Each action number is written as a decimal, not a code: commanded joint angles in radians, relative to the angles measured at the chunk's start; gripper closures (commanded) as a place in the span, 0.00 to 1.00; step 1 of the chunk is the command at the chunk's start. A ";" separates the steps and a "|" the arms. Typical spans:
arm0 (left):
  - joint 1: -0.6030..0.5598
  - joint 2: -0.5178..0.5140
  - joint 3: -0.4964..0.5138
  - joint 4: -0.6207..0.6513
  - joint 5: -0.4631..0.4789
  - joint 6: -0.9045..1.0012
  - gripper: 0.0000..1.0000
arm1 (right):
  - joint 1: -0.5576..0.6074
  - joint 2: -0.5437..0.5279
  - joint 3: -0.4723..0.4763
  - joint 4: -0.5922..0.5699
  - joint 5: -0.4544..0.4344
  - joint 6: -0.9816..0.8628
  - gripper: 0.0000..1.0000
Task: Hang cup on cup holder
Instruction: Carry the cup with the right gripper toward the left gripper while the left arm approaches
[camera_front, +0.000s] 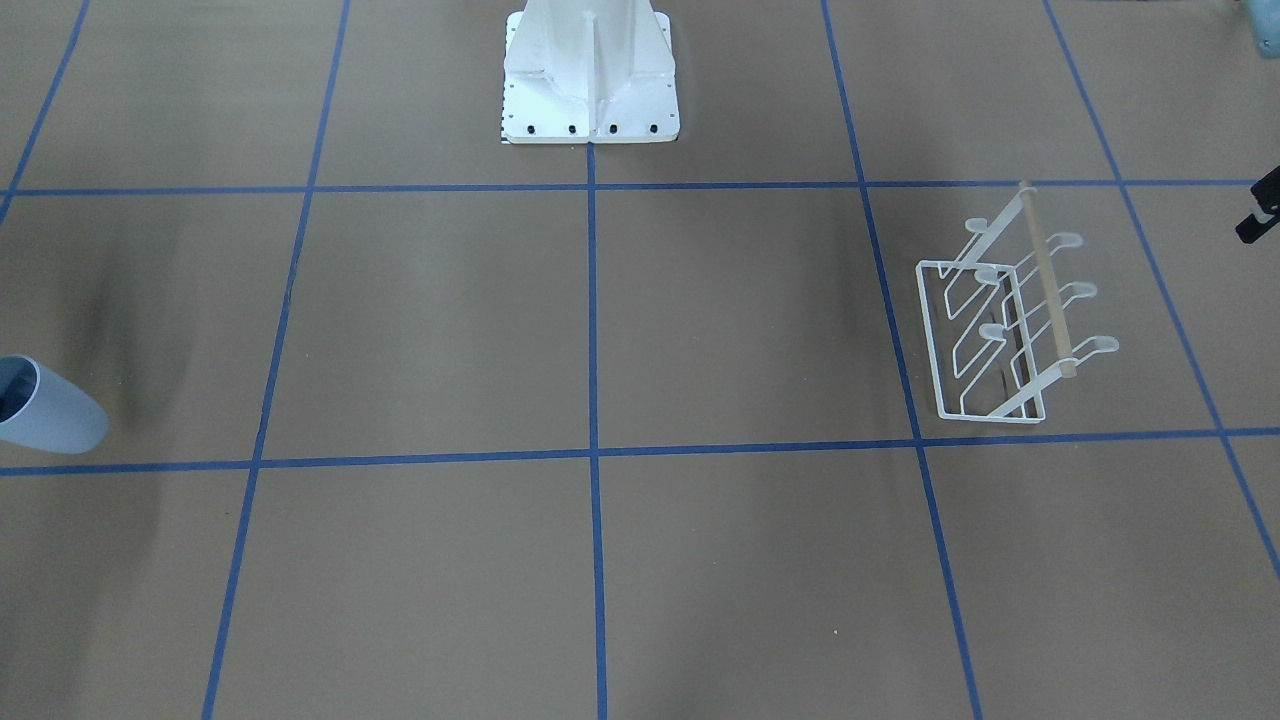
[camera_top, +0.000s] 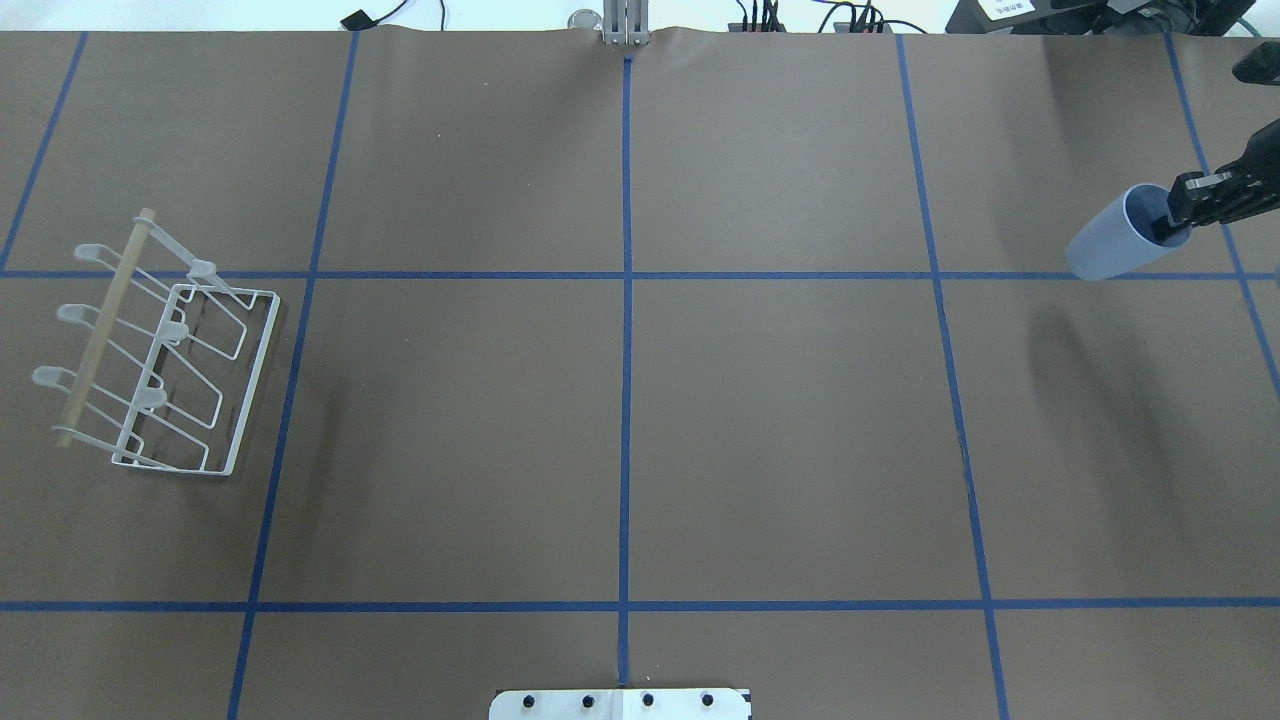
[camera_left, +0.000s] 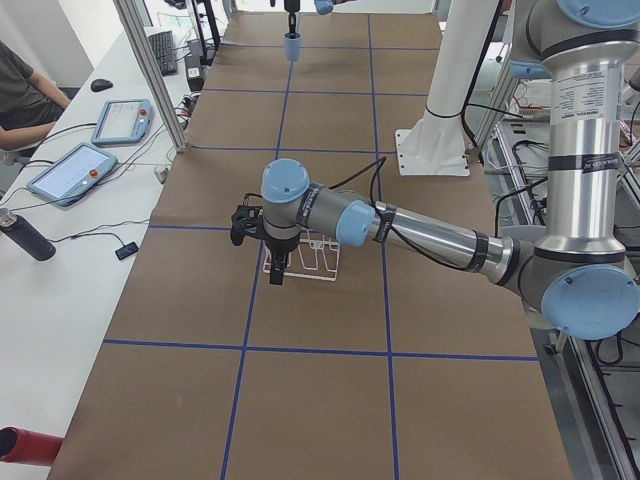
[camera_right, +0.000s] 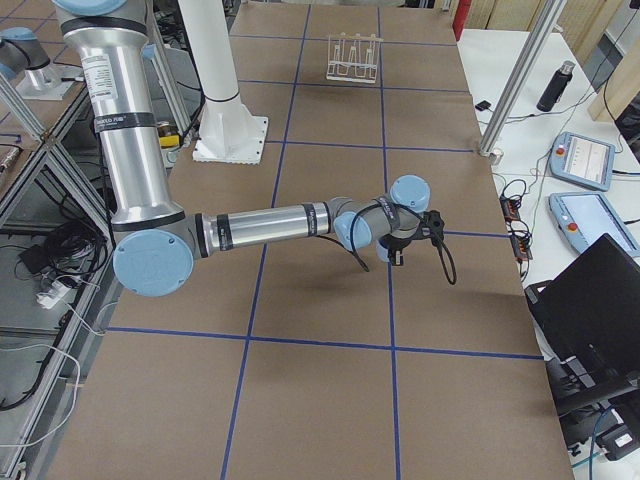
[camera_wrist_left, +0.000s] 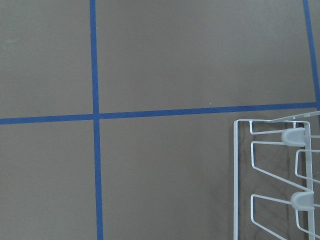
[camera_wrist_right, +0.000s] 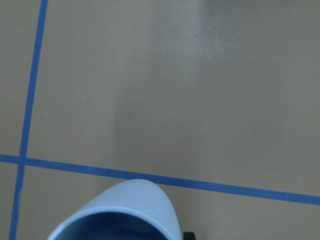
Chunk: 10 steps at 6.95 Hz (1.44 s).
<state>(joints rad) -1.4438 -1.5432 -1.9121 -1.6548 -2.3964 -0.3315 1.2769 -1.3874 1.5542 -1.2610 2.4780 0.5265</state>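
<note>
The pale blue cup (camera_top: 1112, 244) hangs tilted above the table at the far right, mouth toward my right gripper (camera_top: 1178, 216). That gripper is shut on the cup's rim, with one finger inside the mouth. The cup also shows in the front-facing view (camera_front: 55, 410) and in the right wrist view (camera_wrist_right: 125, 212). The white wire cup holder (camera_top: 100, 330) stands at the far left, its prongs bare; it also shows in the front-facing view (camera_front: 1050, 300) and the left wrist view (camera_wrist_left: 293, 136). My left gripper (camera_left: 275, 268) hovers beside the holder; I cannot tell if it is open.
A white post (camera_front: 590, 90) stands at the middle of the table's near side. Blue tape lines cross the brown table. In the exterior left view a side bench holds tablets (camera_left: 70, 170) and a dark bottle (camera_left: 25, 235), and a person sits there.
</note>
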 joint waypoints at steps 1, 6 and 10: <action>0.061 -0.104 -0.016 -0.002 -0.003 -0.134 0.01 | -0.026 0.042 0.079 0.046 0.113 0.276 1.00; 0.215 -0.199 -0.010 -0.261 0.013 -0.564 0.01 | -0.123 0.102 0.096 0.600 0.167 1.045 1.00; 0.267 -0.286 -0.005 -0.266 0.011 -0.745 0.01 | -0.413 0.186 0.121 0.906 -0.296 1.663 1.00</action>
<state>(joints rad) -1.2033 -1.7914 -1.9202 -1.9160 -2.3849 -0.9925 0.9419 -1.2319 1.6715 -0.4229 2.2963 2.0571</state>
